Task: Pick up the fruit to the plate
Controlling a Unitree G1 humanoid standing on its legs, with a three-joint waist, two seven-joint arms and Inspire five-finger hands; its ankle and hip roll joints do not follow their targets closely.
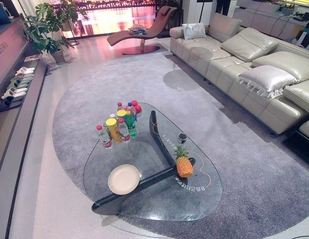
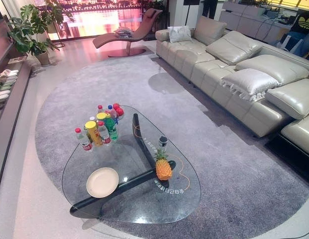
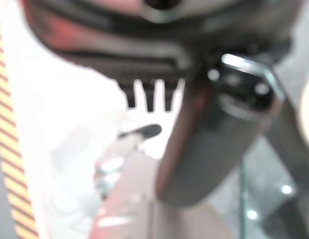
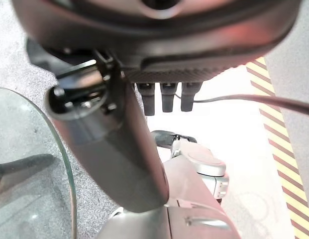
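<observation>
While the pineapple (image 1: 183, 165) stands upright on the glass worktop (image 1: 204, 199), near its right edge, the empty plate (image 1: 124, 179) lies well apart to its left, so the carry has not begun. A cluster of bottles (image 1: 119, 125) crowds the far side, leaving the path between fruit and plate open. Both arms hang down: the right hand (image 4: 161, 47) shows straight, relaxed fingers holding nothing, and the left hand (image 3: 154, 55) looks the same, though blurred.

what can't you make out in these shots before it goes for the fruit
- Left hand: blurred in the left wrist view, so finger state is unreadable.
- Bottles: labels too small in the eye views.
- Small dark cup behind the pineapple: contents too small.
</observation>
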